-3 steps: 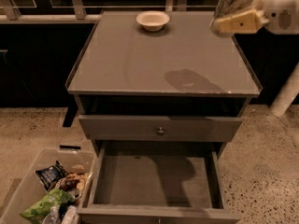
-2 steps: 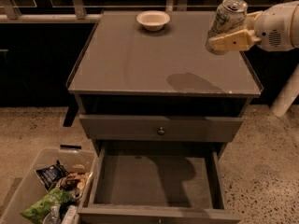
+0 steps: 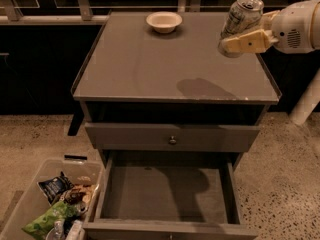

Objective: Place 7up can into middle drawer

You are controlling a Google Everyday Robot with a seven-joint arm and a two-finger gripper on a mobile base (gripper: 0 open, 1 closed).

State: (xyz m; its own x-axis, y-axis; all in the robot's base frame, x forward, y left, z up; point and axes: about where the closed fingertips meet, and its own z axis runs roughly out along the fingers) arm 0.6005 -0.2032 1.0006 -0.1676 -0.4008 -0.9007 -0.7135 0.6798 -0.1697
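Observation:
The 7up can [image 3: 242,15], silver-white with green marks and a shiny top, is held in the air above the right rear part of the cabinet top [image 3: 150,69]. My gripper [image 3: 239,34] comes in from the right and is shut on the can; one cream finger [image 3: 246,42] lies across its lower side. The middle drawer [image 3: 165,191] is pulled out at the bottom of the view, with a bare floor and nothing in it. It lies well below and to the left of the can.
A cream shallow bowl [image 3: 164,21] sits at the back of the cabinet top. A shut drawer front with a round metal knob [image 3: 172,140] is above the open drawer. A clear bin of snack packets [image 3: 50,204] stands on the floor at lower left.
My gripper with the can has moved a little to the left and lower, in over the right edge of the cabinet top. The drawer and the bowl have not moved.

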